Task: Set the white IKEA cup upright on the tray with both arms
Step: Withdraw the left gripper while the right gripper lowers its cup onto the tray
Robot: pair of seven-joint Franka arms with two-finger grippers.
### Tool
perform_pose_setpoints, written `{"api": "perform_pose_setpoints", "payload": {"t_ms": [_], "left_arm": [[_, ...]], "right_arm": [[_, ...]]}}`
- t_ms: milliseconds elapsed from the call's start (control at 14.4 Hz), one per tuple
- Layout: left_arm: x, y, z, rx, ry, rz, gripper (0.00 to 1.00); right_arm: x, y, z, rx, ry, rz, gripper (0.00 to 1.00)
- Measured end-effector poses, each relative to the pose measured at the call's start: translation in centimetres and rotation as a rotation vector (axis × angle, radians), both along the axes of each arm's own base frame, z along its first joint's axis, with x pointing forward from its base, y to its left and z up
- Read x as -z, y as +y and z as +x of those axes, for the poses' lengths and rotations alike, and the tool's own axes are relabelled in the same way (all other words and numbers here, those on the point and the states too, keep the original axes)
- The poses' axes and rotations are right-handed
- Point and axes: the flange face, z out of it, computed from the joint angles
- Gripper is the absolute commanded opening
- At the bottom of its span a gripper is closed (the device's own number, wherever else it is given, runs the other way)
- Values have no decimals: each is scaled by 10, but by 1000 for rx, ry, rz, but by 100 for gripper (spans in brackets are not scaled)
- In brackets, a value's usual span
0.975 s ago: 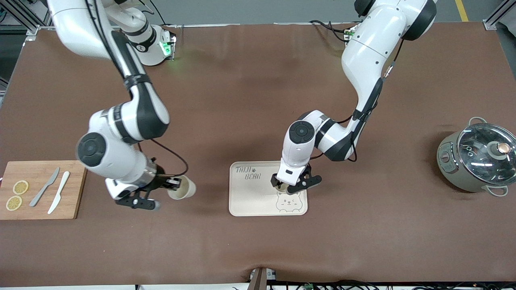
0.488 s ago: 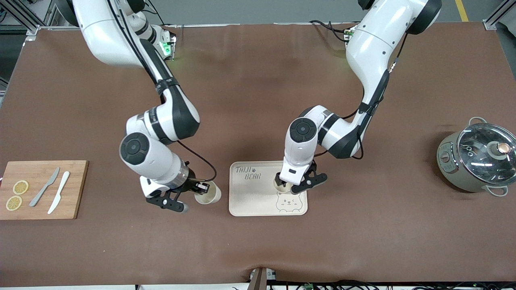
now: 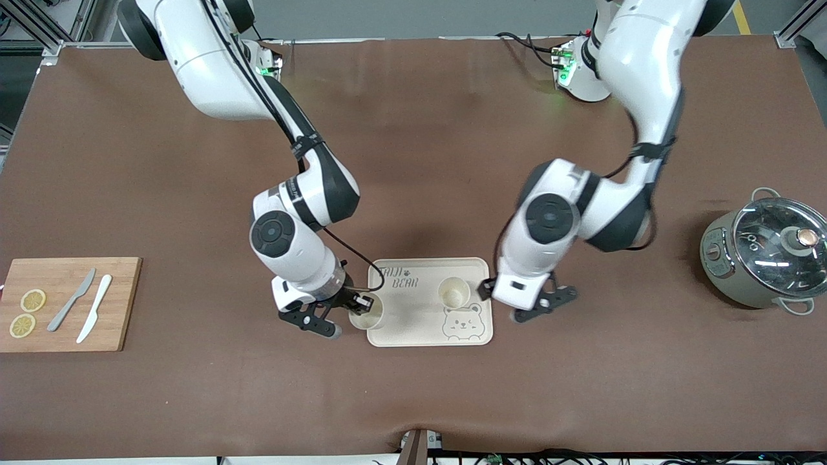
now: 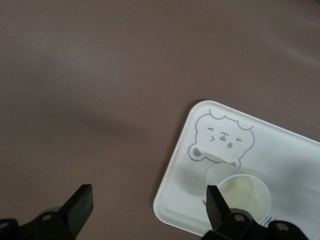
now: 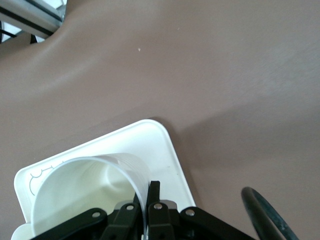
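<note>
Tabletop scene from above, two white arms bent over a cream tray [image 3: 394,329] marked with a bear face. One white cup [image 3: 453,292] upright on the tray, close above the bear drawing, touched by nothing. Left gripper [image 3: 517,303] just off the tray's edge toward the left arm's end, fingers spread wide and empty. Right gripper [image 3: 357,309] over the tray's edge toward the right arm's end, fingers pinched shut on the rim of a second cup [image 3: 366,312], mouth up. Step in hand, likely: bringing that second cup onto the tray. Next: lowering it level onto bare tray surface, well apart from the first cup, then letting go.
</note>
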Motion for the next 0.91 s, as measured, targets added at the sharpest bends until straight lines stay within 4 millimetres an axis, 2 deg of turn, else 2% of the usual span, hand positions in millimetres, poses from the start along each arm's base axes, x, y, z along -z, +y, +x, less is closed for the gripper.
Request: {"api": "perform_pose_setpoints", "payload": {"t_ms": [70, 209, 488, 627, 766, 905], "left_arm": [[-13, 25, 7, 23, 11, -4, 100], [-25, 71, 22, 61, 22, -11, 100], [-21, 148, 42, 139, 33, -9, 100], [-21, 175, 48, 160, 34, -14, 100], [-24, 193, 53, 171, 29, -22, 100], [-28, 207, 56, 167, 21, -23, 100]], "right_arm": [[7, 5, -2, -1, 0, 0, 0], [19, 12, -4, 0, -8, 2, 0], [46, 37, -16, -16, -12, 2, 0], [52, 50, -25, -37, -9, -3, 0], [52, 63, -34, -54, -9, -4, 0], [55, 67, -37, -58, -10, -12, 0]]}}
